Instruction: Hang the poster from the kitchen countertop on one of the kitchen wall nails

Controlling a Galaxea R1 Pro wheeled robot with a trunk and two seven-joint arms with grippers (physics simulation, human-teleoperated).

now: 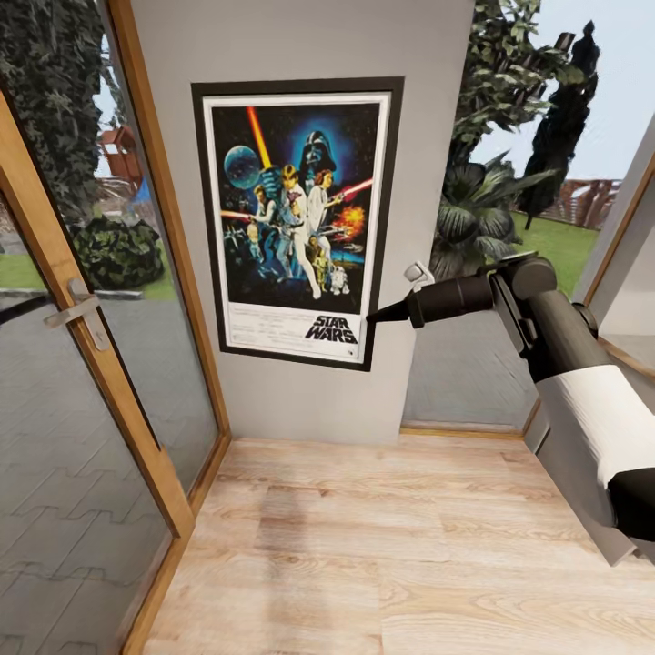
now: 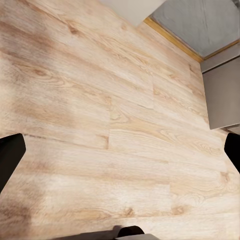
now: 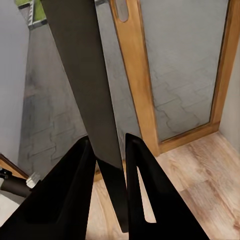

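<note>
- Right gripper (image 3: pixel 110 165): in the right wrist view its two dark fingers (image 3: pixel 67 190) are clamped on the black edge of the poster (image 3: pixel 85 85), which runs edge-on between them and on past their tips.
- Poster (image 1: pixel 296 218): in the head view it is held upright in the air, clear of the grey wall panel (image 1: pixel 309 382), just ahead of the right gripper (image 1: pixel 377 315), which meets its frame at the lower corner on the arm's side. It is well off the kitchen countertop.
- Wall nail: none can be made out; if one is there, the poster covers it.
- Glass door (image 1: pixel 82 346): beyond the poster from the right gripper, with a wooden frame and a metal handle (image 1: pixel 77 309).
- Left gripper (image 2: pixel 120 150): its dark fingertips sit wide apart with nothing between them, directed at the wooden floor (image 2: pixel 100 100).
- Step in hand, as a judgement: the carrying stage, with the poster held away from the wall and not yet let go.
- Next move, as a judgement: bring the poster to the wall, settle the top of the frame onto a nail, check that it bears the weight, then part the fingers and draw the gripper back along the wall without dragging the frame.
</note>
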